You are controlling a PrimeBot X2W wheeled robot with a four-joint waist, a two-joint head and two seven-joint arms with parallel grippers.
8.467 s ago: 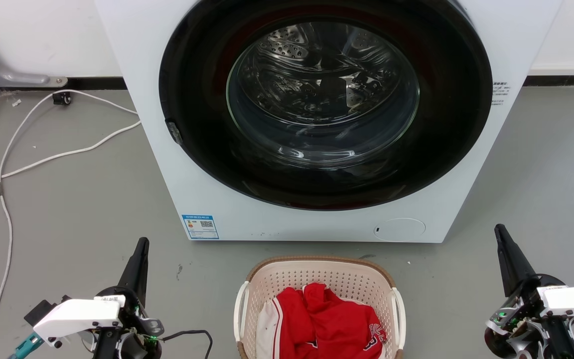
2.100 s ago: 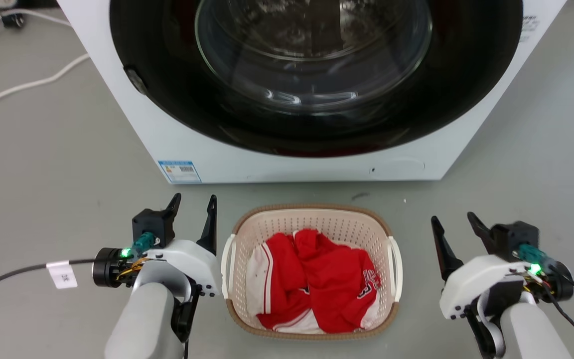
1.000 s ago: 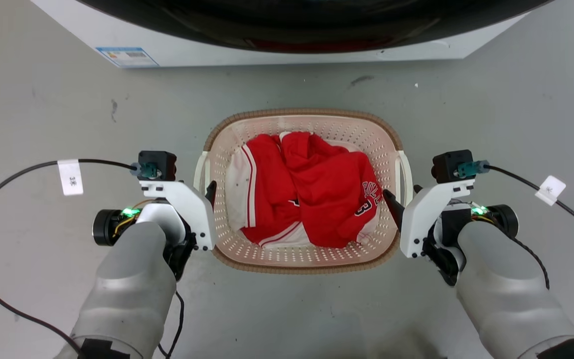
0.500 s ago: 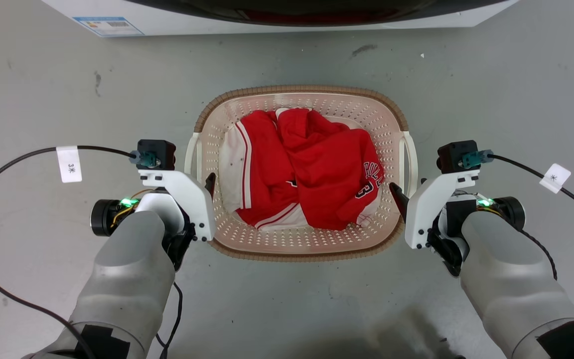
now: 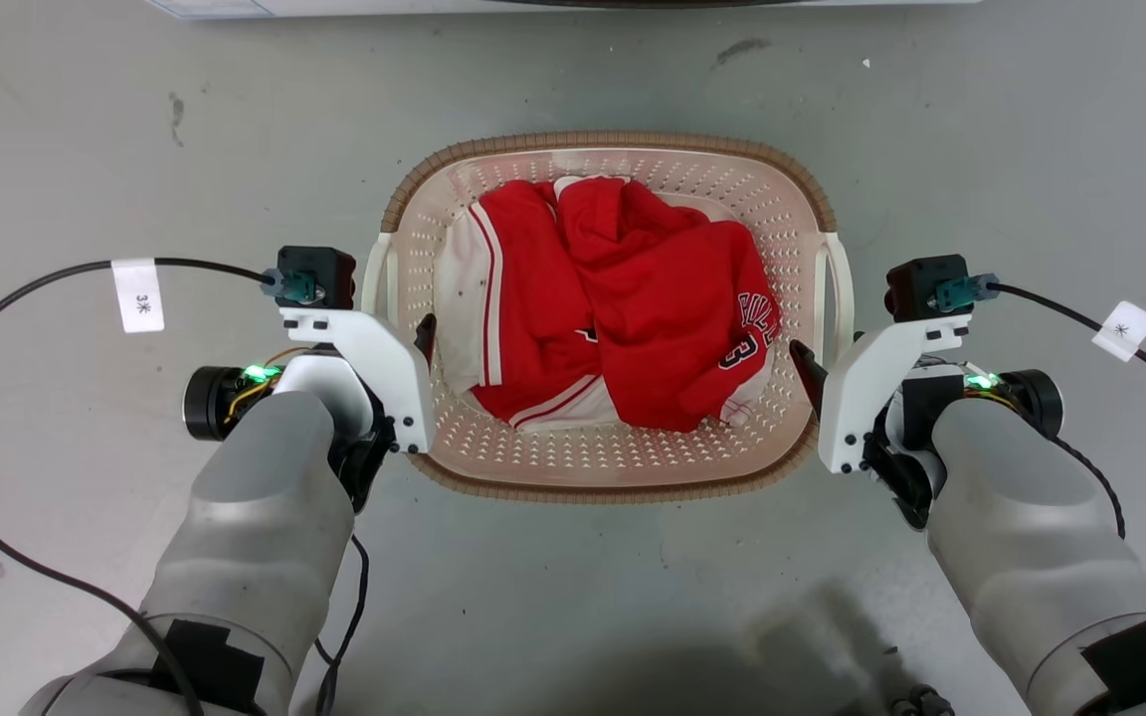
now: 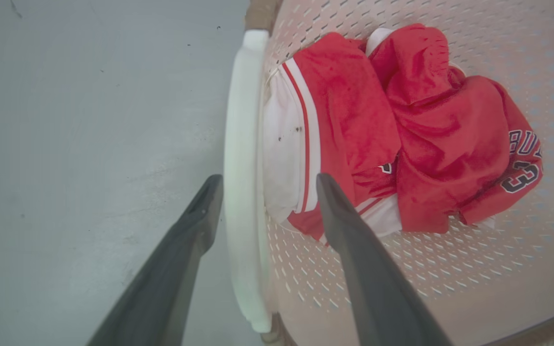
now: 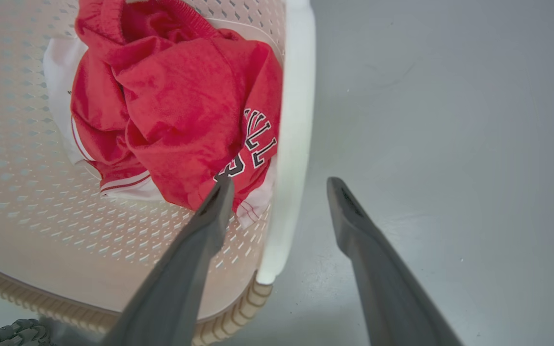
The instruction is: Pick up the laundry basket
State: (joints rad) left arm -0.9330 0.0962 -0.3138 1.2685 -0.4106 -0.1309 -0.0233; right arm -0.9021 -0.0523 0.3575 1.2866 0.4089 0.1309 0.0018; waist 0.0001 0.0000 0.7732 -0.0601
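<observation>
Symmetrically, left hand (image 6: pixel 268 179) and right hand (image 7: pixel 281 182) gape astride smooth white handles (image 6: pixel 241 144); laundry basket (image 5: pixel 613 459) perforated.

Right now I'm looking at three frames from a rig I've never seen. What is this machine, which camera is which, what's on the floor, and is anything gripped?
It's a wheeled robot with two arms. The wide picture comes from its head camera, looking down at a grey floor; the pale forearms are its own. The other two pictures come from a camera on each wrist, looking along that gripper's two dark fingers.

On the floor stands a cream laundry basket with a red and white jersey in it.

The left gripper is open, with the basket's left white handle between its fingers: one finger outside, one over the basket's inside. The right gripper mirrors this at the right handle. Nothing is gripped yet.
</observation>
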